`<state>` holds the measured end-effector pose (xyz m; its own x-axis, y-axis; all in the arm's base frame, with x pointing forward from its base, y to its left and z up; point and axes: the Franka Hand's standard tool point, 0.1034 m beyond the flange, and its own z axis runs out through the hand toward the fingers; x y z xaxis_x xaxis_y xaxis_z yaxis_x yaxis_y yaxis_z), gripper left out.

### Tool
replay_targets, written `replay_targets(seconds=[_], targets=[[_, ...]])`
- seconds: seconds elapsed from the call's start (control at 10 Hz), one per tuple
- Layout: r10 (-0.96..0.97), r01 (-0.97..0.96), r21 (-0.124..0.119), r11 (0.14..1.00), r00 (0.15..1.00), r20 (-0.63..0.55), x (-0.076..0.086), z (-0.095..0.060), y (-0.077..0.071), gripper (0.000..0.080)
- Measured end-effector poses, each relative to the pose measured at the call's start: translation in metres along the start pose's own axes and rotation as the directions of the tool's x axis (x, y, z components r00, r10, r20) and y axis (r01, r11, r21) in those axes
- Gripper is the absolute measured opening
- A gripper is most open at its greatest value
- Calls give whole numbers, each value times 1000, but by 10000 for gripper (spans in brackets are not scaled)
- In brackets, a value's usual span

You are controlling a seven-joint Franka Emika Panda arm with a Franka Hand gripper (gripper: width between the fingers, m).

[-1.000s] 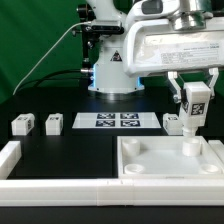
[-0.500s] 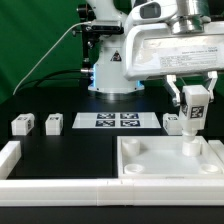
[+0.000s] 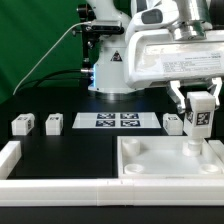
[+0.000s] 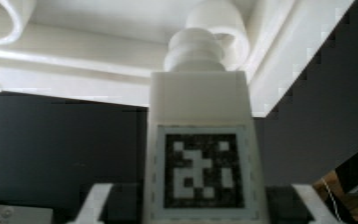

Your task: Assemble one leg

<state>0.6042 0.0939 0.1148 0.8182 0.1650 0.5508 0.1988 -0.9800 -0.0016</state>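
My gripper (image 3: pixel 199 106) is shut on a leg (image 3: pixel 200 118), a small white block with a black-and-white marker on its face. I hold it upright over the far right corner of the large white tray (image 3: pixel 165 165). In the wrist view the leg (image 4: pixel 202 120) fills the middle between my fingers (image 4: pixel 98 204), and its round tip points at a corner socket of the tray (image 4: pixel 87 55). Three more legs lie on the black table: two at the exterior view's left (image 3: pixel 21 125) (image 3: pixel 53 123) and one just left of my gripper (image 3: pixel 172 122).
The marker board (image 3: pixel 118 121) lies flat at the middle back of the table. The robot base (image 3: pixel 110 70) stands behind it. A white rail (image 3: pixel 60 188) runs along the front edge, with a side rail running back at the left.
My gripper has moved a little to the exterior view's right and slightly down with the leg in it. The other legs and the tray have not moved.
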Motion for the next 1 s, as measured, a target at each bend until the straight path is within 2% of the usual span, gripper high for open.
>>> replay_targets(seconds=[0.2,0.4,0.7,1.0], targets=[[-2,2,3,1000,1000,-4,2,1,-3,293],[2,-2,6,1000,1000,-14,10,6,-8,293],[0,0,7,1000,1000,-21,16,16,-7,293],[0,1,10,1000,1000,-11,12,24,-9,293]])
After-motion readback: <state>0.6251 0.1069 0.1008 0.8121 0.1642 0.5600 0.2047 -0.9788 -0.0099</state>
